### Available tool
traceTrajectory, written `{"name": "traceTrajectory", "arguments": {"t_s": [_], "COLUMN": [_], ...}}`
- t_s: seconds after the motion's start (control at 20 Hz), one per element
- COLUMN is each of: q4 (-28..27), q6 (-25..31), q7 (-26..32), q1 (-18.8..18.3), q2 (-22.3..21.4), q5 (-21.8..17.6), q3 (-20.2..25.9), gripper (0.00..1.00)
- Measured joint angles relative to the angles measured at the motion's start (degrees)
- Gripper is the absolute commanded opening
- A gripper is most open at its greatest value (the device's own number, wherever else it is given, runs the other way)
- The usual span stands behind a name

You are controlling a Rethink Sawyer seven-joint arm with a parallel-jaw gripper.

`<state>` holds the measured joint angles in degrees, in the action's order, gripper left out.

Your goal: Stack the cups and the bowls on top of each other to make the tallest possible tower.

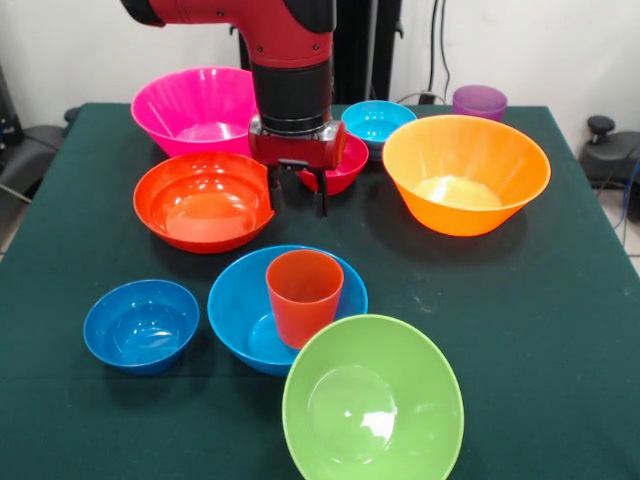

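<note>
1. The gripper [296,196] hangs from the red and black arm [285,60] above the table [560,300], its two dark fingers [322,192] parted with nothing between them.
2. The left finger stands at the right rim of the red-orange bowl [200,200]; contact cannot be confirmed.
3. The magenta-red bowl [345,168] is largely hidden behind the gripper body.
4. The pink bowl [192,108] is partly covered by the arm; the cyan bowl [378,120] sits behind the orange bowl [466,172].
5. The purple cup [479,100] shows only its upper part at the far edge.
6. The orange-red cup [304,296] stands upright inside the sky-blue bowl [240,310].
7. The lime green bowl [372,402] overlaps that bowl's near rim and is cut off below.
8. The dark blue bowl [141,324] sits apart, left.
</note>
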<state>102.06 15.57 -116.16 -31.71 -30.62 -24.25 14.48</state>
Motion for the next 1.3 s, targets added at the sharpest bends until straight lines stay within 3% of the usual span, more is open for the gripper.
{"name": "traceTrajectory", "arguments": {"t_s": [1.3], "q4": [2.8], "q6": [0.0], "q7": [0.0], "q1": [-2.7], "q2": [-1.2], "q5": [0.0], "q3": [0.5], "gripper": [1.00]}}
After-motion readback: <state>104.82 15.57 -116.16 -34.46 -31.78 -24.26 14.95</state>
